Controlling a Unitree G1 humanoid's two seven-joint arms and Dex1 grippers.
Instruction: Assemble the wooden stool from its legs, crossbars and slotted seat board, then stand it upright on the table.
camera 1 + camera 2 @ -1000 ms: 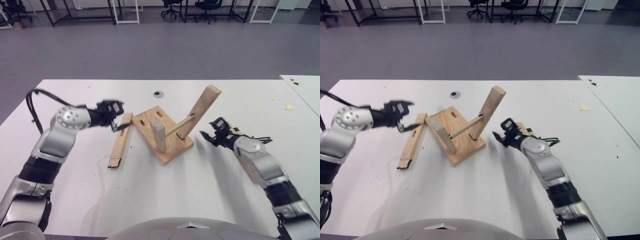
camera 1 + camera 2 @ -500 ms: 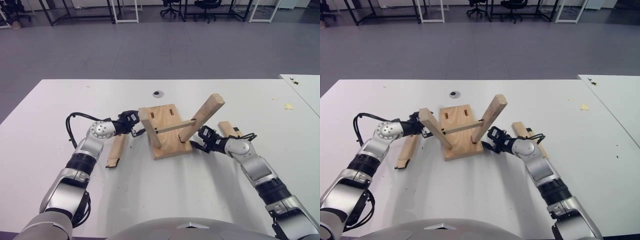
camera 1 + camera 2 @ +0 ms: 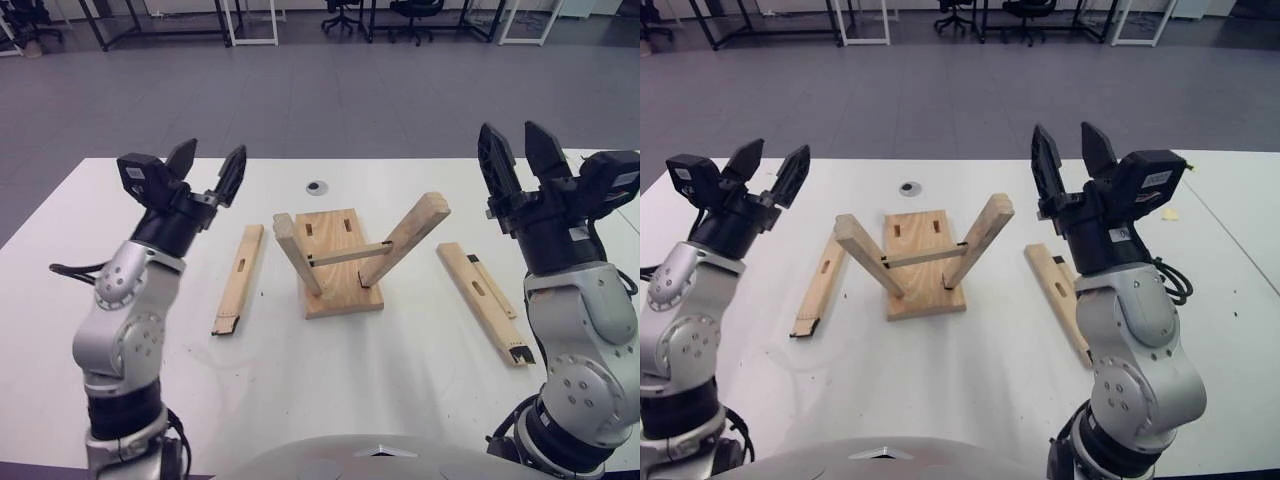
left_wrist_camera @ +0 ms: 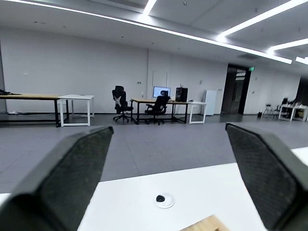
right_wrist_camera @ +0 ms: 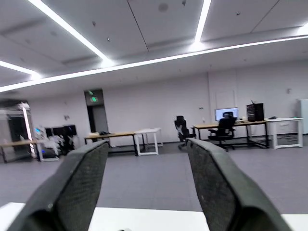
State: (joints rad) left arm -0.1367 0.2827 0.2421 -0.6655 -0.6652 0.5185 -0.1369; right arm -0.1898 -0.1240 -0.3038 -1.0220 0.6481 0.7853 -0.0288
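Note:
The slotted seat board (image 3: 346,291) lies flat on the white table (image 3: 330,400). Two legs stand up from it, splayed apart: one (image 3: 296,252) leans left, the other (image 3: 408,234) leans right. A thin crossbar (image 3: 345,256) joins them. A loose slotted leg (image 3: 241,277) lies to the board's left. Another loose leg (image 3: 482,301) lies to its right, with a thinner strip (image 3: 494,287) alongside. My left gripper (image 3: 212,160) is raised above the table's left side, open and holding nothing. My right gripper (image 3: 510,140) is raised at the right, also open and holding nothing.
A round cable grommet (image 3: 318,187) sits in the table behind the seat board. A second white table (image 3: 610,175) adjoins at the far right. Grey floor, desks and office chairs (image 3: 415,12) lie beyond the table's far edge.
Both arms have lifted away from the stool's sides and now stand high over the table with fingers spread. The seat board, which turned earlier, has stayed put since half a second ago.

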